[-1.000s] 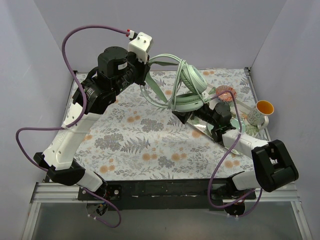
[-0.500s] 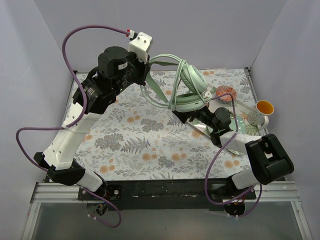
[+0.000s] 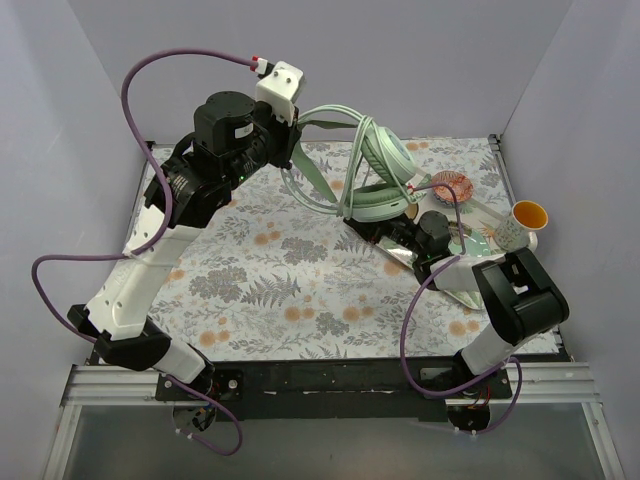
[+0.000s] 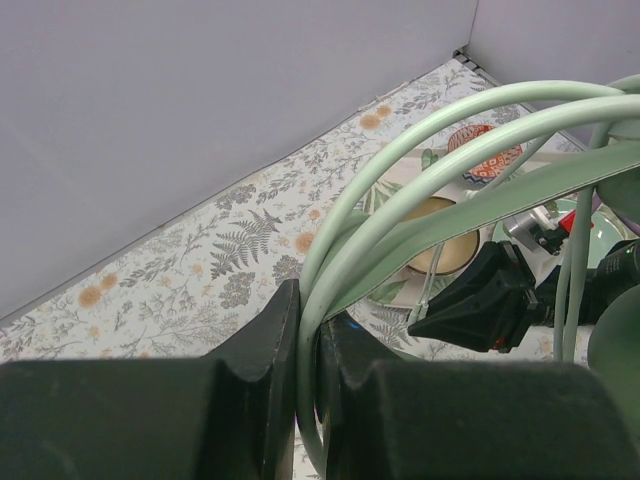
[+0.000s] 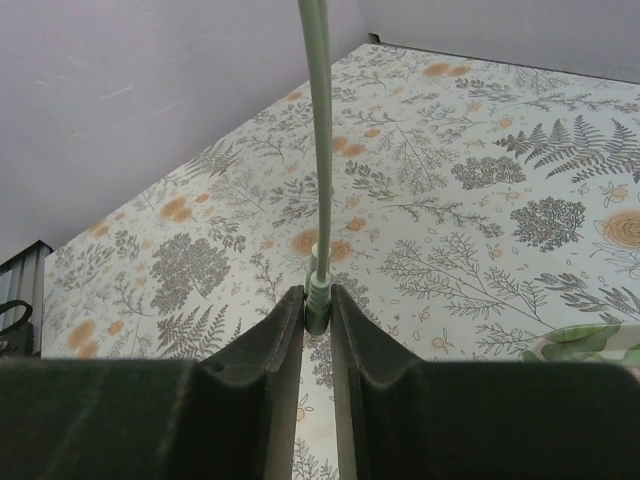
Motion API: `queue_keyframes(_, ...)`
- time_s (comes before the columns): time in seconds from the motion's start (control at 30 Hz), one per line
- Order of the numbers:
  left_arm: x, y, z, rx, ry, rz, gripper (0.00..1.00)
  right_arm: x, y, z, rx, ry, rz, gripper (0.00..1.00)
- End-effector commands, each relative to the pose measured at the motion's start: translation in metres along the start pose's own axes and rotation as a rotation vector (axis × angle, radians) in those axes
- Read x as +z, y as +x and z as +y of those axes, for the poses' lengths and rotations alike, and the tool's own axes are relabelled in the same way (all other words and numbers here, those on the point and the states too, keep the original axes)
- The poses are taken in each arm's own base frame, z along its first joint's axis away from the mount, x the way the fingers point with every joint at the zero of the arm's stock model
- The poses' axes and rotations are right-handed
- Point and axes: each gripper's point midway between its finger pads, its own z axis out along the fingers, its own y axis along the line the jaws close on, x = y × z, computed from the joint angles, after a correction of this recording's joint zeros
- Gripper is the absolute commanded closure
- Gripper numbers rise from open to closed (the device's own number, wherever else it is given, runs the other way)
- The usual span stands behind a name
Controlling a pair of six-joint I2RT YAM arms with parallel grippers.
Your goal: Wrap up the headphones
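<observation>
The mint-green headphones (image 3: 383, 175) hang above the back of the flowered table. My left gripper (image 3: 296, 140) holds them up. In the left wrist view its jaws (image 4: 308, 300) are shut on the headband strap and frame tubes (image 4: 400, 170). My right gripper (image 3: 352, 224) reaches in low from the right, under the ear cups. Seen from the right wrist, it (image 5: 317, 298) is shut on the plug (image 5: 317, 290) at the cable's end. The thin cable (image 5: 320, 130) runs straight up from the plug, and the plug's tip is hidden between the fingers.
A small patterned bowl (image 3: 452, 186) and a cup with a yellow inside (image 3: 522, 222) stand at the back right, beside the right arm. Grey walls close the table at the back and on both sides.
My right gripper has gone from wide open to shut on the cable's plug. The right arm's elbow has swung left and forward. The left arm holds still.
</observation>
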Motion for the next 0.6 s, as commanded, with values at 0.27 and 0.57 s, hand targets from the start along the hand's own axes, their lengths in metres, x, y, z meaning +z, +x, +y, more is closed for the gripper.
queue_keyframes(0.27, -0.014, -0.043, 0.001, -0.068, 0.005, -0.147, 1.0, 0.017, -0.037, 0.017, -0.039, -0.07, -0.098, 0.66)
queue_keyframes(0.57, -0.018, -0.049, 0.005, -0.072, -0.015, -0.166, 1.0, 0.017, -0.028, 0.018, -0.018, -0.073, -0.069, 0.86)
